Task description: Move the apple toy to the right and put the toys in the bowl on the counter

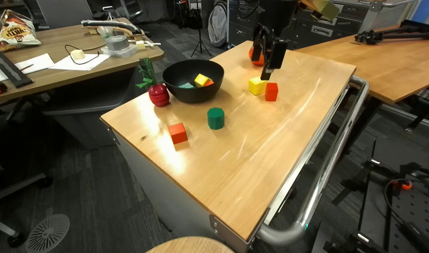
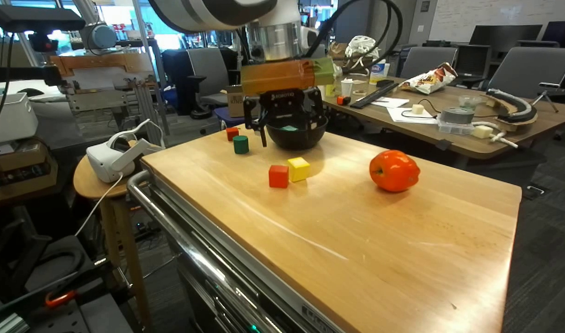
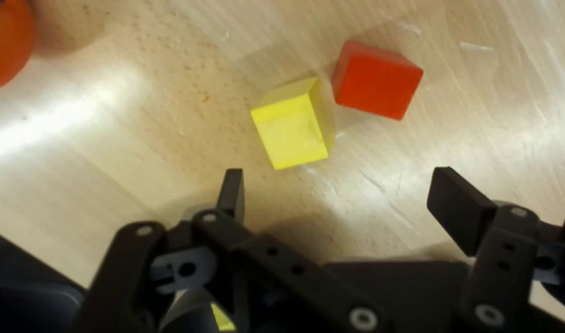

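My gripper (image 1: 263,65) is open and empty above the counter (image 1: 270,168). In the wrist view its fingers (image 3: 340,194) are wide apart, just short of a yellow block (image 3: 291,132) and a red block (image 3: 379,83). The orange-red apple toy (image 2: 394,171) sits apart on the counter; the gripper partly covers it in an exterior view (image 1: 259,63). The black bowl (image 1: 193,92) holds yellow, orange and pale green pieces. A dark-red round toy (image 1: 159,95) with green leaves touches or nearly touches the bowl. A green block (image 1: 216,118) and an orange-red block (image 1: 177,133) lie nearby.
A metal rail (image 2: 194,254) runs along one counter side. A cluttered desk (image 1: 144,58) stands beyond the bowl. A stool (image 2: 97,178) with a white headset (image 2: 109,162) stands by the counter's end. Another wooden table (image 1: 393,59) is close to the rail side.
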Robot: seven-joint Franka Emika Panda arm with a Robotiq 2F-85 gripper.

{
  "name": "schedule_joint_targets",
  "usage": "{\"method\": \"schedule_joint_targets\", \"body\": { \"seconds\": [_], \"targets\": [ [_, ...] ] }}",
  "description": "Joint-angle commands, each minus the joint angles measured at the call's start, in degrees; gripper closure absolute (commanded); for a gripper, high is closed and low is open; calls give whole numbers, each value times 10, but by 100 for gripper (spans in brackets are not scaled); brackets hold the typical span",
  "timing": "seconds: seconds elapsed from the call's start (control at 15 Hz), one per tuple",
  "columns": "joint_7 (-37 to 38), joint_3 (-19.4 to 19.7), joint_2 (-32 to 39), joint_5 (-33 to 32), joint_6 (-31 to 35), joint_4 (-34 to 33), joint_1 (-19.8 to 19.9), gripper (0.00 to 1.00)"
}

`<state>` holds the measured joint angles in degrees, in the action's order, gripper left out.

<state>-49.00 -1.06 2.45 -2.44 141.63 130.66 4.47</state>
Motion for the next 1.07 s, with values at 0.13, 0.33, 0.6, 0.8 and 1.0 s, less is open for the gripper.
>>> {"method": "schedule_joint_targets", "body": {
  "seconds": [0.13, 0.33, 0.6, 0.8, 1.0],
  "targets": [
    [-23, -3, -62, 19, 25, -23, -36, 0],
    [-21, -14, -27, 22, 41, -80, -65, 0],
    [-16, -37, 42, 36, 52, -157, -89, 0],
    [-5, -43, 25, 21, 42, -133, -85, 0],
    [21, -38, 41, -15, 36, -148, -88, 0]
  ]
}}
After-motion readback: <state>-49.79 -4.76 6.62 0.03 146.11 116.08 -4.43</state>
